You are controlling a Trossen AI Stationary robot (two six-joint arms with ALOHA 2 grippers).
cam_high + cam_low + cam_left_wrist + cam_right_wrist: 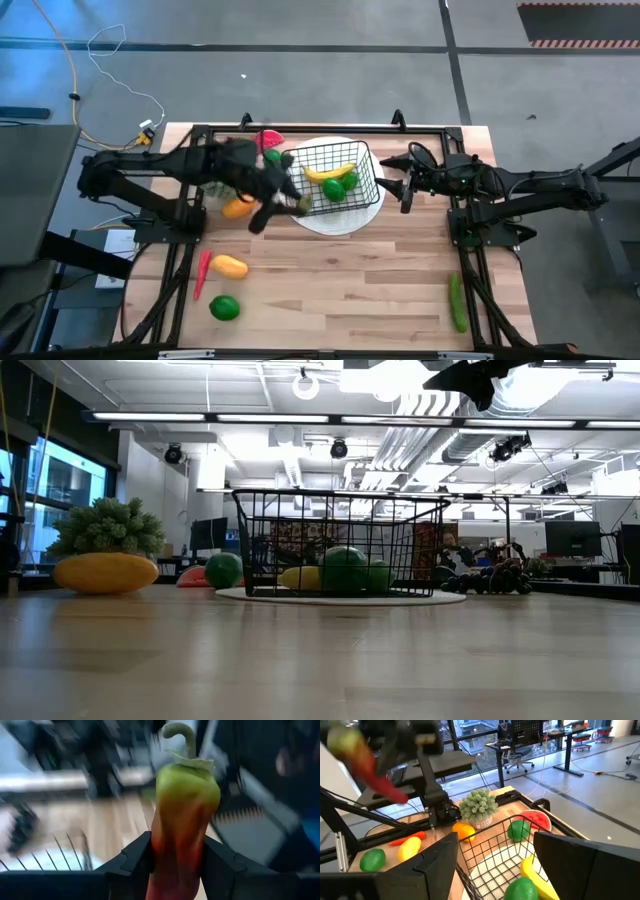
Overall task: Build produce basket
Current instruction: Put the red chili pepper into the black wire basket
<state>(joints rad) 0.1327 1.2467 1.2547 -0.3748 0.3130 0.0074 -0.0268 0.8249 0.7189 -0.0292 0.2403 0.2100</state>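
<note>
**A:** Between the fingers of the left claw [177, 865] sits a pepper [182, 820], red low down and green toward the stem, clamped on both sides and held up off the table.

**B:** And where is the basket from there?

**A:** Just beyond that claw, toward the other arm. From above, the black wire basket [368, 172] stands on a white plate [345, 222], with the claw beside its near edge, not yet over the opening.

**B:** What's in it already?

**A:** A banana [329, 171] and two limes [334, 190], as far as I can make out. So some of the job is done.

**B:** What's left?

**A:** A fair bit. To the left of the left claw, on the table, lie an orange fruit [236, 208], a yellow one [229, 266], a thin red pepper [203, 268] and another lime [224, 308]. A watermelon slice [271, 140] sits near the basket's far corner, and a cucumber [457, 302] lies well apart on the right arm's side.

**B:** And the right claw [403, 180]?

**A:** Hanging just beside the basket's other side, fingers apart, holding nothing.
</note>
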